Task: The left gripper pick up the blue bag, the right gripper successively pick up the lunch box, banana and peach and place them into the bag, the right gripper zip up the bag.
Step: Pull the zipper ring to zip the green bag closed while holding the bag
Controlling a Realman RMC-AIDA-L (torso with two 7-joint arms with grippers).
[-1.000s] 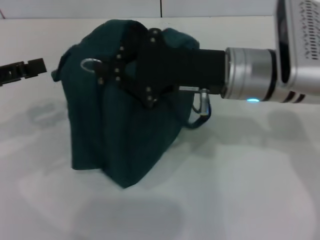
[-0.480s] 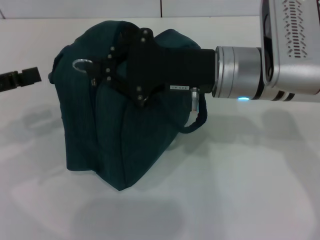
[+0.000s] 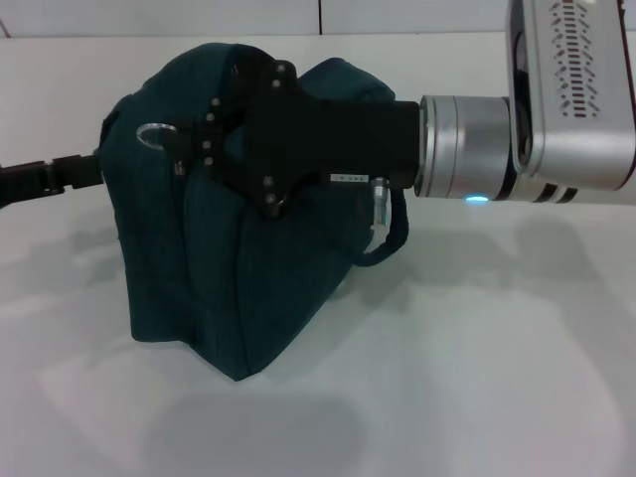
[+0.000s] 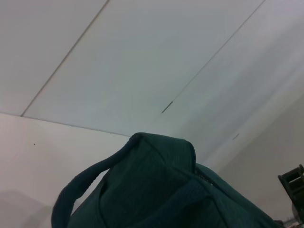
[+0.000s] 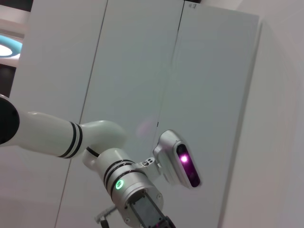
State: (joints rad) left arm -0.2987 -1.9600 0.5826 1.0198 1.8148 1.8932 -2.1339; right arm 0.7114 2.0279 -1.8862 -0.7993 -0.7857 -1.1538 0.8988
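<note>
Head view: the bag stands upright on the white table, and none of the food items can be seen. The right end effector reaches across the bag's top from the right, its black body hiding much of the upper seam. Its fingertips sit by the silver zipper ring near the bag's left top corner; they look nearly closed around the pull, but whether they truly pinch it cannot be told. The left end effector lies low at the bag's left side, its tip touching or almost touching the fabric; its opening cannot be told. One handle droops on the bag's right side.

Left wrist view: close to the bag, looking up past a padded handle and the domed top of the bag. The zipper line is only faintly seen, so the seam's condition is uncertain. A bit of black claw shows at the edge.

Right wrist view: only a wall and a white arm, no bag, so it gives no guidance here.

The step appears to be zipping. To do it well, the pull should travel along the seam line rather than upward, while the left end effector braces the bag against tipping or sliding.
</note>
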